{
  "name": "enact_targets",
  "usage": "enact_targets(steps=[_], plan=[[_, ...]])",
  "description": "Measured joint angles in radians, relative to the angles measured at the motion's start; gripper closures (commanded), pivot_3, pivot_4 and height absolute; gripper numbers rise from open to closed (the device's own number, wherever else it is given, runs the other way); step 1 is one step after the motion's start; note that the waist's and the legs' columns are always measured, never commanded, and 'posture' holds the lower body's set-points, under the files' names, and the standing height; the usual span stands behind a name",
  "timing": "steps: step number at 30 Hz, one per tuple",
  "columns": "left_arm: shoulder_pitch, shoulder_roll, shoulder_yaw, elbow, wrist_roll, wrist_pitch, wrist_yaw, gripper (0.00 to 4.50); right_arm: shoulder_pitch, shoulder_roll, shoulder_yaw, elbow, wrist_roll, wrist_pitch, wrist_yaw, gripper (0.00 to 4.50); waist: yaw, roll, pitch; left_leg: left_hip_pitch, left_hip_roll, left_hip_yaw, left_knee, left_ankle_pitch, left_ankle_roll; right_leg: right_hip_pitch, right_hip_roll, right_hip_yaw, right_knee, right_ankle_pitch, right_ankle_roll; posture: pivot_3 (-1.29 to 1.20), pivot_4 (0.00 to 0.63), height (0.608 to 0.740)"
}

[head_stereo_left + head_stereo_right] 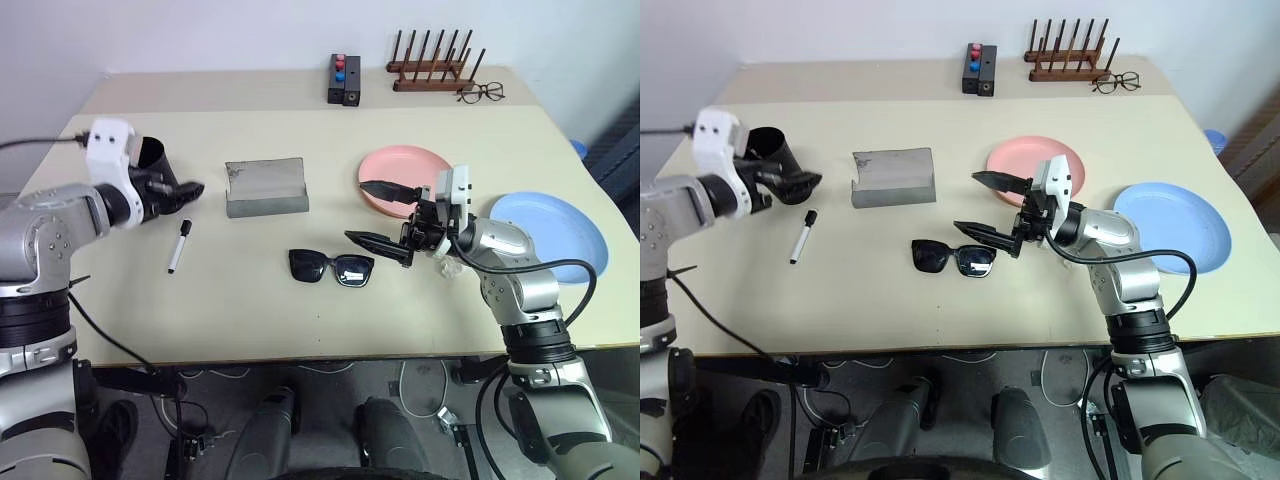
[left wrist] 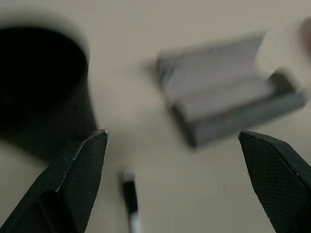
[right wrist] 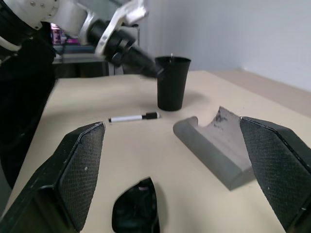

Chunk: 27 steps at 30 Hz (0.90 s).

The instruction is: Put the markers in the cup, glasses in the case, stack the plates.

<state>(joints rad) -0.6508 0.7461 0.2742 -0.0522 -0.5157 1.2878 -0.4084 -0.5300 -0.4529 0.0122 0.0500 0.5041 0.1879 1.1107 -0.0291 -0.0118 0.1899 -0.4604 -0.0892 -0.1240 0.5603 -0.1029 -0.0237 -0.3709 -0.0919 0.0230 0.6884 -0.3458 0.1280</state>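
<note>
Nearest the front edge of the tabletop, about the middle, lie the sunglasses [image 1: 332,268], lenses up, with nothing holding them. Just beside them on the right hangs the right gripper [image 1: 385,215], fingers spread wide and empty, pointing across toward the left side. A little further in, toward the left edge, the white marker [image 1: 179,245] lies flat. Above it is the left gripper [image 1: 182,191], also spread and empty, close beside the cup [image 1: 773,153]. The case [image 1: 266,187] stands open in the middle. The pink plate [image 1: 400,169] and the blue plate [image 1: 570,231] lie apart on the right side. I think the marker step is in hand: next the left gripper must come down over the marker and close on its thin body.
</note>
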Motion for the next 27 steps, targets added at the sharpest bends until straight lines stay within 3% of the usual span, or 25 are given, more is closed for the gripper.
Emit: enact_targets(steps=[7, 20, 27], plan=[[-0.023, -0.026, -0.014, 0.117, 0.029, 0.095, 0.046, 0.06, 0.001, -0.002, -0.001, 0.0, 0.001, 0.0, 0.013, 0.0, 0.013, 0.0, 0.0, 0.0, 0.0, 0.0, 0.0, 0.0, 0.0, -0.001, 0.0, 0.0, 0.0, 0.0, 0.0, 0.0, 0.15, 0.74], [-0.207, -0.051, -0.202, 0.474, 0.124, 0.003, -0.05, 0.06, 0.015, 0.005, 0.001, -0.007, -0.01, -0.009, -0.007, 0.0, 0.013, 0.0, 0.0, 0.0, -0.001, 0.001, 0.0, 0.0, -0.001, 0.0, -0.001, 0.0, 0.0, 0.0, 0.0, 0.0, 0.15, 0.74], [-0.268, -0.056, -0.3, 0.603, 0.216, -0.147, -0.114, 0.06, 0.027, 0.01, 0.002, -0.008, -0.013, -0.019, -0.02, 0.0, 0.013, 0.0, 0.0, 0.0, -0.001, 0.001, 0.0, 0.0, -0.001, 0.0, -0.001, 0.0, 0.0, 0.0, 0.0, 0.0, 0.15, 0.74]])
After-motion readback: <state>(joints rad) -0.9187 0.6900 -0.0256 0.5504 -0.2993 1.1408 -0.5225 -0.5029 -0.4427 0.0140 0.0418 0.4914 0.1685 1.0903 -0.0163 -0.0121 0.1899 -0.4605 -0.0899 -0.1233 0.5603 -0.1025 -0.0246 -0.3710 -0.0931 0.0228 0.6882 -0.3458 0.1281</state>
